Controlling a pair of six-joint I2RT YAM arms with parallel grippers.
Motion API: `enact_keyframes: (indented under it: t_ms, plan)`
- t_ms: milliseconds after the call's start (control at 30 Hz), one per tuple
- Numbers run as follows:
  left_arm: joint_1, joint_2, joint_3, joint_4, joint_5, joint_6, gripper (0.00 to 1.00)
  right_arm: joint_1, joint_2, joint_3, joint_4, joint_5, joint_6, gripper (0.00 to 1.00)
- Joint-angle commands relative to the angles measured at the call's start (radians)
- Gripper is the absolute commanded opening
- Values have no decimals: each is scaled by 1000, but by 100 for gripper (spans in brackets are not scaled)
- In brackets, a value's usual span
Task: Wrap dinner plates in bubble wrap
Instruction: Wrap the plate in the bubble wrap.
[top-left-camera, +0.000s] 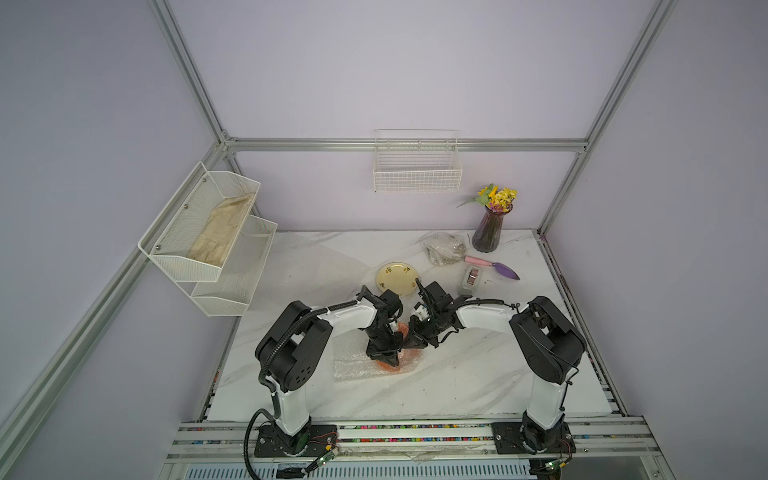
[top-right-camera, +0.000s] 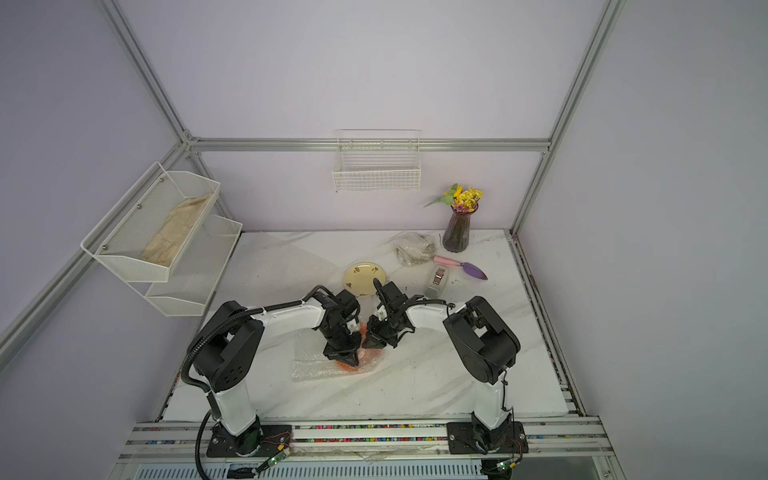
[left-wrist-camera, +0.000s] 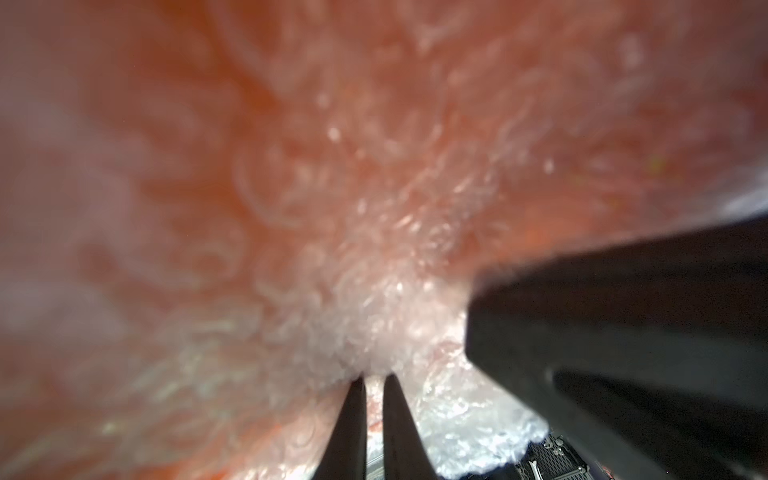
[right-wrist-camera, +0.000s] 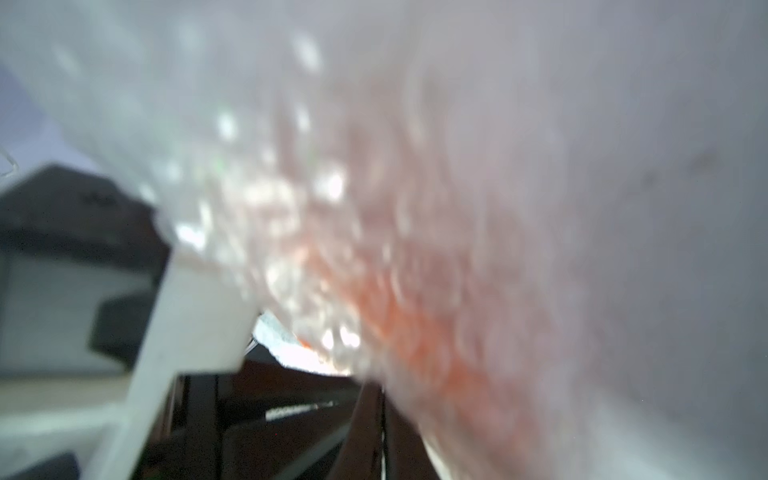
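Bubble wrap (left-wrist-camera: 374, 324), bunched, pinched between left jaws

- Pale lilac walls (top-left-camera: 415, 62), edged with aluminium frame rails (top-left-camera: 403, 144).
- White marble-patterned tabletop (top-left-camera: 478, 374), evenly lit.
- White wire basket (top-left-camera: 417, 180) hung on the back wall.
- Two-tier white mesh shelf (top-left-camera: 187, 268) on a side wall.

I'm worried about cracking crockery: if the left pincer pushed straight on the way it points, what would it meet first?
The bubble wrap, bunched right at the tips of the left pincer. The orange plate shows through just behind it, though how much slack lies between them is unclear.
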Motion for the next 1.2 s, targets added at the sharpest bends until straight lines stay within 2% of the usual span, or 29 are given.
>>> enact_keyframes:
  t_ms: [0, 100, 233, 400, 500, 633, 733, 833, 967, 1133, 1167]
  plan:
    - [1, 47, -27, -61, -143, 38, 11, -27, 18, -19, -138, 128, -65, 4]
    - [14, 58, 5, -80, -174, 52, 11, -28, -35, -65, -236, 202, -102, 2]
    - [16, 86, 70, -119, -219, 76, 11, -3, -173, -188, -241, 200, -36, 0]
    - [15, 96, 84, -131, -221, 95, 12, 3, -274, -254, -131, 143, 31, 2]
    - [16, 107, 74, -131, -218, 103, 12, -72, -314, -213, -103, 166, 3, 11]
    - [15, 109, 83, -132, -224, 105, 11, -211, -361, -245, -32, 157, -4, 35]
    - [15, 117, 95, -132, -218, 105, 11, -305, -312, -247, 35, 96, -44, 50]
    - [15, 117, 92, -132, -220, 100, 11, -350, -245, -221, 91, 63, -49, 58]
    - [16, 110, 91, -131, -224, 96, 11, -377, -182, -222, 168, 28, -46, 57]
    - [15, 112, 96, -132, -218, 94, 11, -409, -152, -217, 189, 56, -72, 44]
    - [17, 111, 96, -132, -219, 94, 11, -415, -153, -212, 183, 68, -81, 38]
